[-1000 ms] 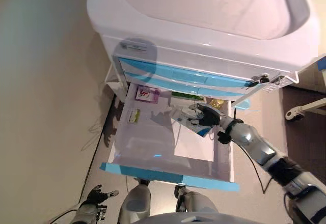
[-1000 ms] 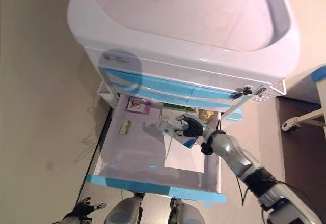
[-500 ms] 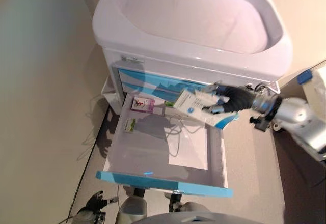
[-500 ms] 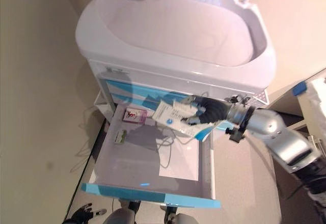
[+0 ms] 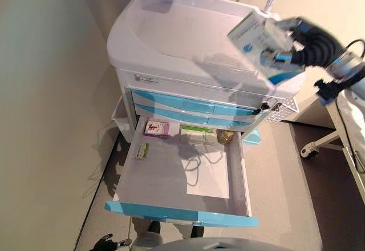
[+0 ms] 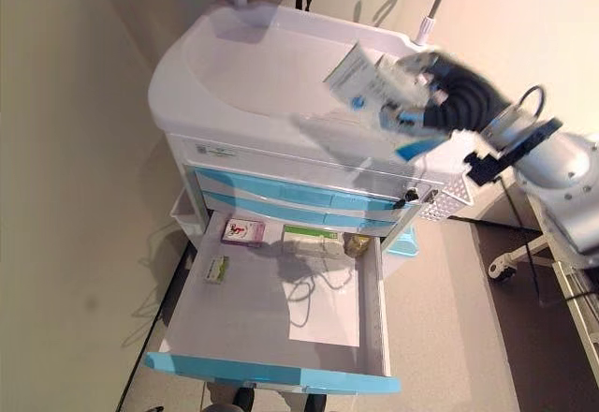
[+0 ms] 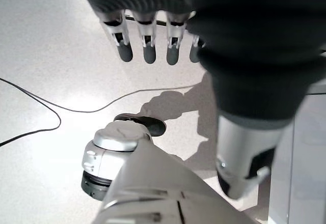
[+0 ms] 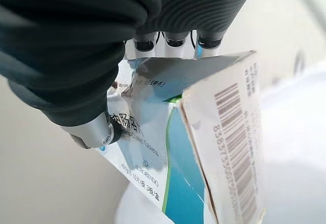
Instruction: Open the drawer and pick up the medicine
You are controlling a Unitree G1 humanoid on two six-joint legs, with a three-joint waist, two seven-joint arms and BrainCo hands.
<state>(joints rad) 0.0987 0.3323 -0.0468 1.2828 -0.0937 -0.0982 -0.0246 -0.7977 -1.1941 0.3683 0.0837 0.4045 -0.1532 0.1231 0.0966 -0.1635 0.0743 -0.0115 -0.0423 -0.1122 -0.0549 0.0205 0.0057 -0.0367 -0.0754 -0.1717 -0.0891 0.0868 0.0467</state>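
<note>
My right hand (image 5: 312, 41) is shut on a white and blue medicine box (image 5: 255, 31), held in the air above the right rear part of the cart's top. In the right wrist view the thumb (image 8: 94, 130) and fingers pinch the box (image 8: 204, 147), barcode side showing. The cart's bottom drawer (image 5: 178, 211) stands pulled out, with a blue front. It holds a pink box (image 5: 155, 128), a green and white box (image 5: 198, 134), a small green pack (image 5: 141, 151), a yellowish item (image 5: 226, 136) and a white sheet (image 5: 209, 178). My left hand (image 7: 147, 51) hangs low near the floor, fingers straight.
The cart has a white tray top (image 5: 171, 28) and two closed blue drawers (image 5: 188, 105) above the open one. A wire basket (image 5: 285, 106) hangs on its right side. A wheeled stand (image 5: 311, 148) is at the right, a wall close on the left.
My right hand has lifted the medicine box from over the open drawer up to above the cart's top. The head camera has shifted, so the whole cart sits lower in view.
</note>
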